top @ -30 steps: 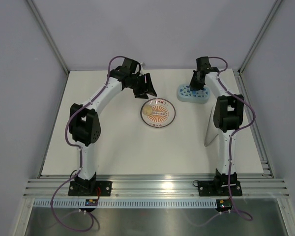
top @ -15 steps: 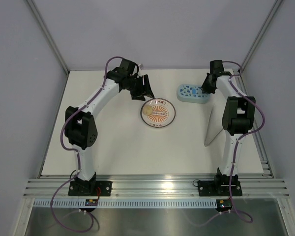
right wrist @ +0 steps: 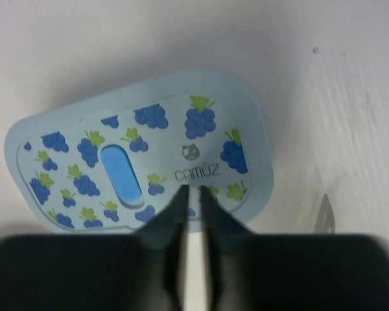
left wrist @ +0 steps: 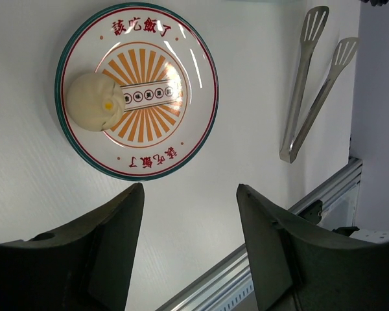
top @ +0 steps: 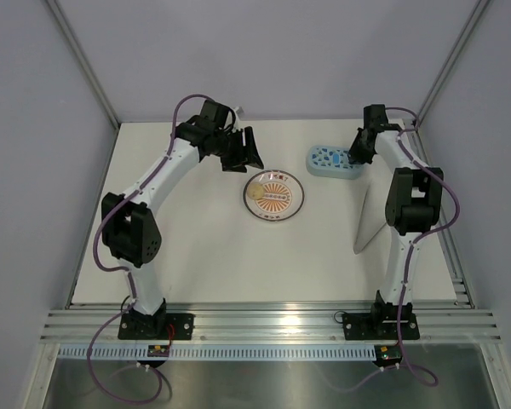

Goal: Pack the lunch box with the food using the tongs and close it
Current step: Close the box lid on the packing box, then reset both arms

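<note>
The lunch box (top: 332, 162) stands at the back right with its pale-blue, grape-printed lid (right wrist: 139, 152) on top, so its inside is hidden. My right gripper (right wrist: 191, 191) hovers over the lid's near edge, shut with only a thin slit between the fingers and nothing in them; from above it (top: 356, 155) is at the box's right end. The food I see is one pale round bun (left wrist: 94, 102) on the left of the sunburst plate (left wrist: 181, 58). My left gripper (left wrist: 189, 191) is open and empty, just back-left of the plate (top: 285, 207). The tongs (left wrist: 309, 84) lie on the table, untouched.
The tongs (top: 368, 220) lie right of the plate, beside the right arm's upright link. An aluminium rail (top: 272, 324) runs along the table's near edge, and grey walls close in the back and both sides.
The right gripper moved from over the box to its right end, then held still. The left arm swung slightly left, away from the plate, its jaws widening a little.
</note>
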You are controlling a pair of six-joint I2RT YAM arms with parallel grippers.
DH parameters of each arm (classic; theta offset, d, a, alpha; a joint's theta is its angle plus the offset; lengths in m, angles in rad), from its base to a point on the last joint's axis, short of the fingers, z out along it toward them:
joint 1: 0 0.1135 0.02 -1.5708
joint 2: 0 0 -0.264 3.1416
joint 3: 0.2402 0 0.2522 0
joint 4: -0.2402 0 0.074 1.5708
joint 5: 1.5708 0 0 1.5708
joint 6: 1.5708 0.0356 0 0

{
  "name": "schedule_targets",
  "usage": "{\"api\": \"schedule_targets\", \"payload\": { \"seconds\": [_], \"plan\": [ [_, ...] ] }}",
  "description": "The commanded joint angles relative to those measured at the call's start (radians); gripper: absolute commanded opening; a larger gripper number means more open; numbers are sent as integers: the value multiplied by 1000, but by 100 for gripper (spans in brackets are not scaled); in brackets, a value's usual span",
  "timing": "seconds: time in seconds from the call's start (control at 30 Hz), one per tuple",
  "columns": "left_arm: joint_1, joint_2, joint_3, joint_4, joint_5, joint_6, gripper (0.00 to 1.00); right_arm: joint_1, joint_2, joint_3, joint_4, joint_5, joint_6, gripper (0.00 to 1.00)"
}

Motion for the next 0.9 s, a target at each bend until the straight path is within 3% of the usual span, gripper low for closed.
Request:
{"api": "schedule_targets", "payload": {
  "seconds": [0.0, 0.1, 0.13, 0.23, 0.37, 0.87],
  "plan": [
    [6, -100, -24, 2, -55, 40, 64, 1, -166, -7, -14, 32, -16, 28],
    [4, -160, -50, -10, -95, 59, 68, 1, -271, -23, -17, 76, -23, 62],
    [4, -176, -68, -15, -107, 63, 71, 1, -322, -43, -20, 86, -24, 79],
    [4, -241, -98, -31, -153, 79, 77, 1, -398, -95, -32, 129, -20, 99],
    [4, -319, -136, -68, -218, 99, 88, 1, -528, -181, -69, 210, 3, 99],
    [6, -667, -395, -36, -504, 100, 99, 1, -969, -678, -103, 316, 14, 100]
  ]
}}
